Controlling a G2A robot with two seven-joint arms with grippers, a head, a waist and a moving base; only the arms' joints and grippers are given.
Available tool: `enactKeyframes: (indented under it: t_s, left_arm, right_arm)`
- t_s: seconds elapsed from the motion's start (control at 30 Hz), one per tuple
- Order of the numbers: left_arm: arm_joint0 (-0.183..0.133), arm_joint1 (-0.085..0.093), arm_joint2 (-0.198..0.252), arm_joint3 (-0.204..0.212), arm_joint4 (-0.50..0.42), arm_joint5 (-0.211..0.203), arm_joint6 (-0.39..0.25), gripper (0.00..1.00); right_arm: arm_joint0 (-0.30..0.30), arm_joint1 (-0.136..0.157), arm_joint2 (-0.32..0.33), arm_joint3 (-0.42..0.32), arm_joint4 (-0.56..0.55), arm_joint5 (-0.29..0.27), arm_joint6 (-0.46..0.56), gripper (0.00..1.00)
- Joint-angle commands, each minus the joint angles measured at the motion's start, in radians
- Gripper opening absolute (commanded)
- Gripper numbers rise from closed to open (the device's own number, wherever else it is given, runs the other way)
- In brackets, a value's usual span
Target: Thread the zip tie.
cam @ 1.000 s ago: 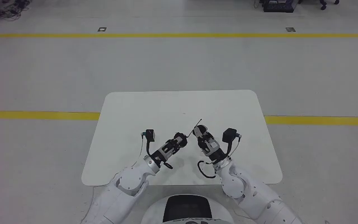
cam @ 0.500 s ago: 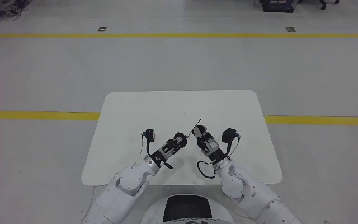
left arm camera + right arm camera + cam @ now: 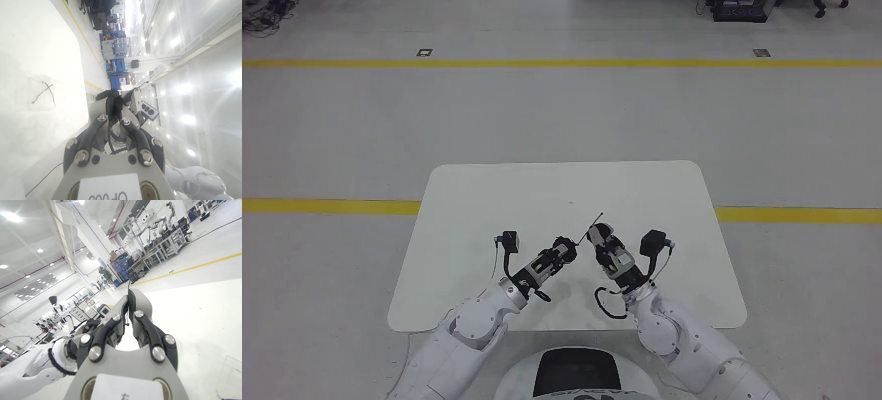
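Here, white desk (image 3: pixel 542 190) spans centre of top view. Clear tray (image 3: pixel 37 91) on it holds spare ties (image 3: pixel 49 90), likely stock. Both arms sit over desk's lower middle, tips angled toward each other, probably to line up tail with head. Left gripper (image 3: pixel 113 106): fingers pressed together, contents unclear. Right gripper (image 3: pixel 128 303): fingers pinched on zip tie (image 3: pixel 129 283), thin tail poking beyond tips, free for threading.

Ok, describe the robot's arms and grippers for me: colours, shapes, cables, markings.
The white, rounded-shell left arm and right arm match. The left gripper and right gripper each have a grey base with a white printed label, black link bars with silver bolts, and white-backed fingers with black pads. A black cable loops at each wrist, beside a small black box.
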Motion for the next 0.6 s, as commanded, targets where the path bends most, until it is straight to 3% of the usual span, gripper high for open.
enactKeyframes:
  t_s: [0.0, 0.57]
  left_arm:
    - [0.000, 0.000, 0.000, 0.000, 0.000, 0.000, 0.000, 0.00]
    - [0.000, 0.000, 0.000, 0.000, 0.000, 0.000, 0.000, 0.00]
  right_arm:
    - [-0.002, 0.000, 0.004, 0.001, 0.001, 0.000, 0.000, 0.00]
    - [-0.009, 0.002, 0.007, -0.011, -0.008, 0.000, 0.014, 0.00]
